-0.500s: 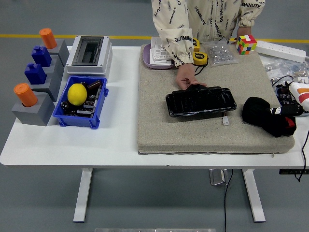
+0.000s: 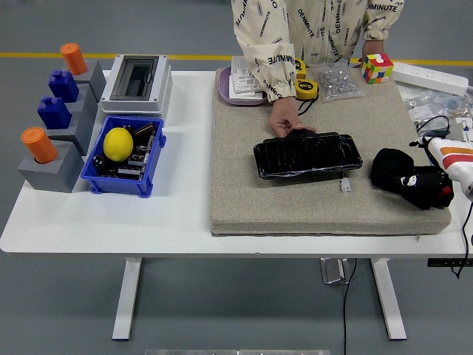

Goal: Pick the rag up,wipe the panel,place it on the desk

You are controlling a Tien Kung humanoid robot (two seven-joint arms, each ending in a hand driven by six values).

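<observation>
Your right hand (image 2: 425, 186) comes in from the right edge and hovers at the black rag (image 2: 393, 171), fingers open at its far-right corner. You'll find that rag on the mat (image 2: 244, 192), just right of the black panel (image 2: 307, 154), which a person's hand (image 2: 287, 118) steadies.

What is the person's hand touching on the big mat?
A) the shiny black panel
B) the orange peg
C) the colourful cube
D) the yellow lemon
A: the person's hand rests on the far edge of the black panel, which lies flat on the mat.
</observation>
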